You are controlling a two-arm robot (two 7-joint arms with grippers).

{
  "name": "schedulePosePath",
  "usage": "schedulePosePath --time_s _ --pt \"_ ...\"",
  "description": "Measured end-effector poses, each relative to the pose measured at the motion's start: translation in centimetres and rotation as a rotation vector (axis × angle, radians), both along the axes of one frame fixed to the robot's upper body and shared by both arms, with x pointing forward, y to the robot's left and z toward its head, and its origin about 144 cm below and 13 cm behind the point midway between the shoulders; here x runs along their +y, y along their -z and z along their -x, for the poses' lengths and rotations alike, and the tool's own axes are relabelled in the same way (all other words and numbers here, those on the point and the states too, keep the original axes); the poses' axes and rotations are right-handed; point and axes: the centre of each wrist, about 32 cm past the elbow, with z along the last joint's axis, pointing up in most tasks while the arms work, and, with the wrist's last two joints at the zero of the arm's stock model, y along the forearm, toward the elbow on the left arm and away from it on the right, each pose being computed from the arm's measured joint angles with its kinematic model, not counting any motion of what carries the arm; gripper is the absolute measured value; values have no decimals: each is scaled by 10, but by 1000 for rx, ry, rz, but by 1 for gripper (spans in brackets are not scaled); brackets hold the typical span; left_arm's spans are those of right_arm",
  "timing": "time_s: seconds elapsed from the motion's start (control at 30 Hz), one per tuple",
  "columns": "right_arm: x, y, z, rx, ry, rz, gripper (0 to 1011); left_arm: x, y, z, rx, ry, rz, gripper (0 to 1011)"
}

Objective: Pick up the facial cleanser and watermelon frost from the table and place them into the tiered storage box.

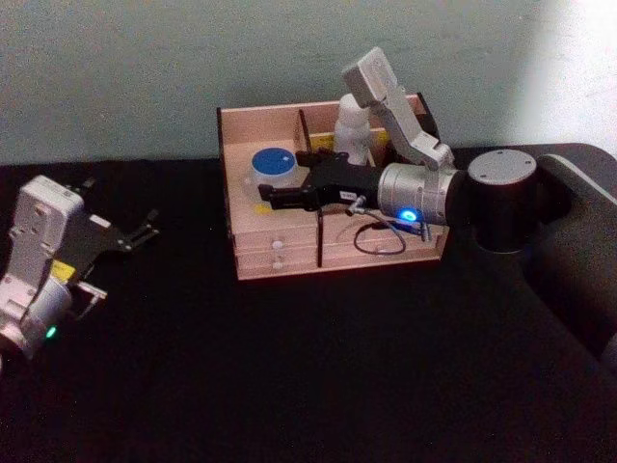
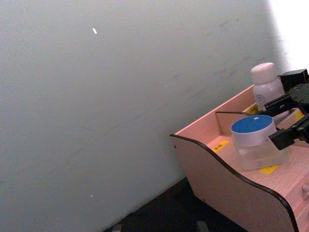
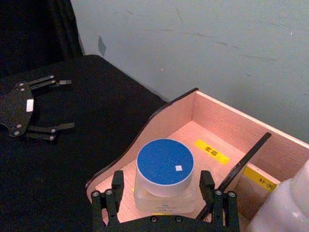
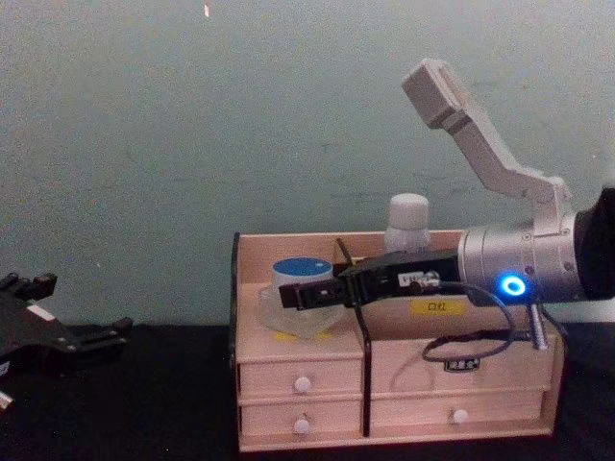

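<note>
- A black table [image 1: 289, 386] runs right up to a plain pale grey-green wall [image 1: 116, 68]; the front and left stretches of the tabletop are bare dark surface.
- The tiered storage box [image 1: 280, 256] stands at the back of the table, against the wall, with its white-knobbed drawers facing forward and a black divider splitting the open top into left and right halves.
- In the left compartment sits a clear jar with a blue lid [image 1: 273, 164], on the wooden floor near a yellow label.
- Behind the divider, in the rear right compartment, a white bottle [image 1: 353, 130] stands upright.
- The right gripper [image 3: 159, 193] reaches in from the right over the box; its black fingers are spread, one on either side of the jar, with a gap showing between each pad and the jar.
- The left gripper [image 1: 135, 236] hangs over the table's left side, well apart from the box, fingers spread and holding nothing.
- Between the left gripper and the box's curved side wall lies an open stretch of black table.
</note>
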Motion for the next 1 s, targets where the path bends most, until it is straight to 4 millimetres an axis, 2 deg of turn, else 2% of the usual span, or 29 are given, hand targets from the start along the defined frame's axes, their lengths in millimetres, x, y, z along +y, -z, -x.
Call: schedulePosePath --time_s 0.57,1.0 --pt "0 0 0 -1 0 0 1002 0 0 0 0 0 0 1001" --pt "-4 -10 8 -61 -4 -40 1003 0 0 0 0 0 0 1001"
